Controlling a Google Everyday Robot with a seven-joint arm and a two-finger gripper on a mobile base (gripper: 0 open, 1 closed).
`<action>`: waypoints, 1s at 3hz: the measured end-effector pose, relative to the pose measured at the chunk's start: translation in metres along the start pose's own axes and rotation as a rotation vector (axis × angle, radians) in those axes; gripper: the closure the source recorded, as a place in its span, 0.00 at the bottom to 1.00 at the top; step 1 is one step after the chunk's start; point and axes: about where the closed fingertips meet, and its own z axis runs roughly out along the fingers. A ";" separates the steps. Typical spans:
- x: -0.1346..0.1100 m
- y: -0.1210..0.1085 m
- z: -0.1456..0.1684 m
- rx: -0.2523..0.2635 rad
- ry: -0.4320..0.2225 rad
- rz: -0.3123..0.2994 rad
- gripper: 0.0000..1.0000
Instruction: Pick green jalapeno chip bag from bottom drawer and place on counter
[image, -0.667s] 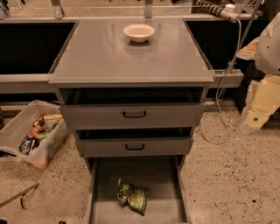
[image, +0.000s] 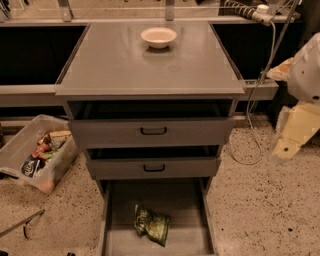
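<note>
Camera view: nearest us the green jalapeno chip bag (image: 151, 225) lies in the open bottom drawer (image: 182, 202), gripper (image: 287, 145) hangs at rt, well apart, wide or narrow we can't tell, w/ white bowl (image: 158, 37) on counter (image: 125, 67) beyond.

The one camera sits high in front of the drawer cabinet, tilted steeply down and facing its front at close range. The counter (image: 150, 70) fills the upper middle, its far edge near the top of the view. The bottom drawer (image: 116, 210), nearest, is cut by the lower edge. Speckled floor (image: 260, 210) shows on both sides. The tool (image: 290, 140) hangs at the right edge, beside the cabinet.
</note>
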 end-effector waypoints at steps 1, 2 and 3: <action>0.008 0.021 0.064 -0.053 -0.104 -0.002 0.00; 0.011 0.049 0.138 -0.101 -0.198 0.014 0.00; 0.002 0.075 0.225 -0.157 -0.255 0.029 0.00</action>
